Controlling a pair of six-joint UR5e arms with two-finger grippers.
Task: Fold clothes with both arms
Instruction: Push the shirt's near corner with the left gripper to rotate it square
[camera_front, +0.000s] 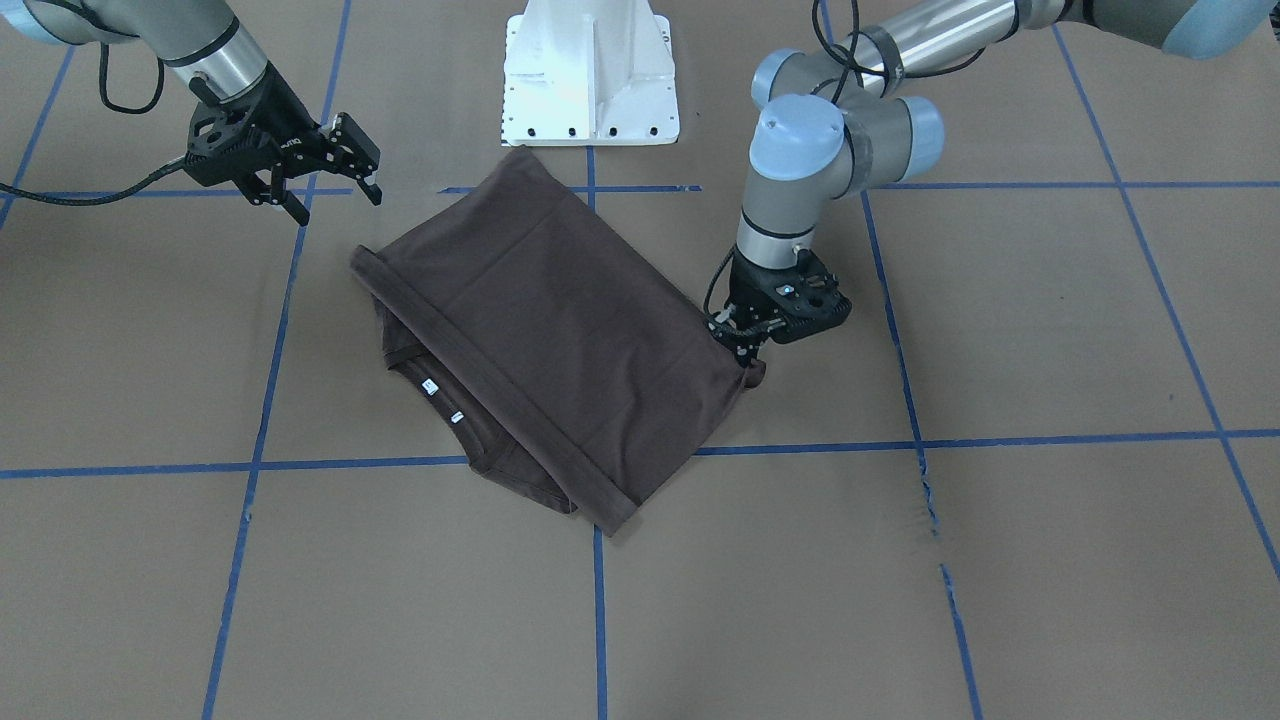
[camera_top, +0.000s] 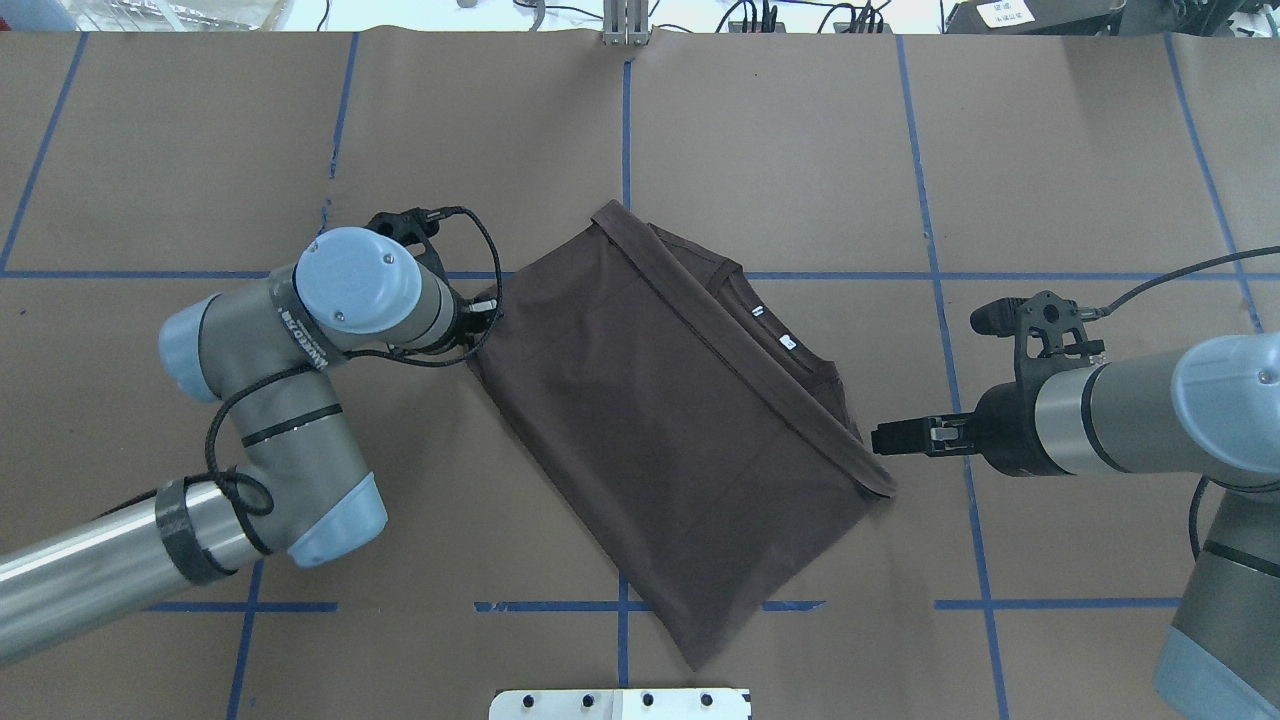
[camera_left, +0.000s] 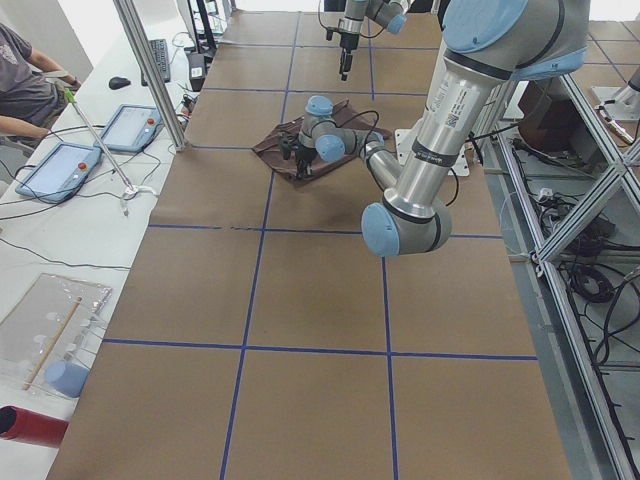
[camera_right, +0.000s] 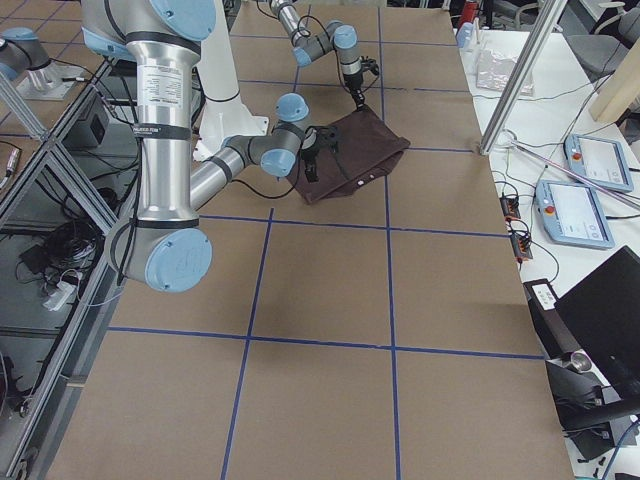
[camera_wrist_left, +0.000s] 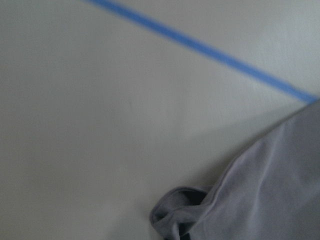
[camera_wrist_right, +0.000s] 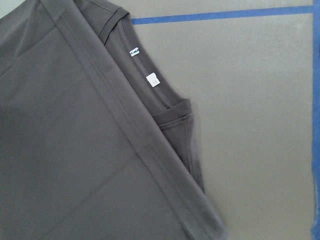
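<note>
**Folded T-shirt lies on the table with the left gripper at one corner**

The table is covered in brown paper and marked into squares by blue tape lines. A white pedestal base stands at the robot's edge.

The dark brown T-shirt lies near the middle of the table. It is folded into a rough rectangle, flat on the paper and skewed to the grid.

The left arm bends over the shirt's corner on the robot's left side. The right arm reaches in from the other side.

The left gripper points down onto that corner. Its fingers look pinched together on the cloth, and the left wrist view shows the fabric bunched into a small curl there.

The right gripper hangs with its fingers spread apart and nothing between them. It is just beside the opposite end of the shirt and clear of the cloth.

A wide hem band runs along the shirt's top layer on the side towards the right gripper. The ribbed collar peeks out from under it.

Two small white neck tags sit inside the collar. The smaller has a dark mark and the larger has faint print, both too small to read.

Lettering runs along the left arm's wrist, but I cannot make it out with certainty.
</note>
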